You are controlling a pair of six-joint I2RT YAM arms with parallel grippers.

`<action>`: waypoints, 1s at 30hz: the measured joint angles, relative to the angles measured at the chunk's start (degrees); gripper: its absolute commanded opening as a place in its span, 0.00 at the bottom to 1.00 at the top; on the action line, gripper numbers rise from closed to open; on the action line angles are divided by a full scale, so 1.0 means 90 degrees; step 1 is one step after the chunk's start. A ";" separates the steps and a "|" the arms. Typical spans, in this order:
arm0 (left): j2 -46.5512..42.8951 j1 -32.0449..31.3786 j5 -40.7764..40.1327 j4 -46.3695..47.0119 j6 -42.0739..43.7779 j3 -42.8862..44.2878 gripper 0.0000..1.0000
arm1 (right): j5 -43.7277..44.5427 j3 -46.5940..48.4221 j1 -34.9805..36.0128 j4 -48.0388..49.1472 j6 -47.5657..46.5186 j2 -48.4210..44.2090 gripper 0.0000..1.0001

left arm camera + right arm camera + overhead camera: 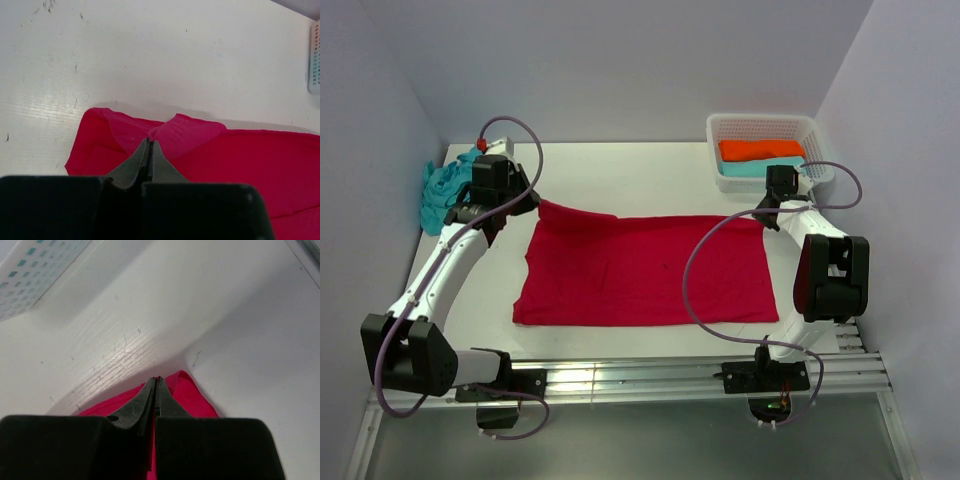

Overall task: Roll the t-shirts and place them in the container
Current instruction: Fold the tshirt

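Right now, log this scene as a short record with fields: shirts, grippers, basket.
red t-shirt: spread flat mid-table, not yet rolled
turquoise t-shirt: crumpled at the table's far left edge
left gripper: shut, pinching the red t-shirt's far left corner, cloth puckered at its tips
right gripper: shut on the red t-shirt's far right corner
basket: white lattice, far right corner, holding an orange cloth and a turquoise cloth

A white lattice basket (760,125) stands in the table's (640,175) far right corner; metal rails (640,377) line its near edge
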 measured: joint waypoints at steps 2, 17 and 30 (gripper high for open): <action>-0.0085 0.0000 -0.0036 -0.0007 0.0022 0.0000 0.00 | -0.0002 -0.0046 0.0000 0.0017 0.0000 -0.0015 0.00; -0.0556 0.0022 -0.0163 -0.0253 0.0066 -0.0345 0.00 | 0.0017 -0.0707 -0.0012 0.0039 0.0024 -0.0780 0.00; -0.1003 0.0032 -0.0185 -0.0345 0.0066 -0.0537 0.00 | 0.0029 -0.1044 -0.0012 -0.0090 0.0070 -0.1226 0.00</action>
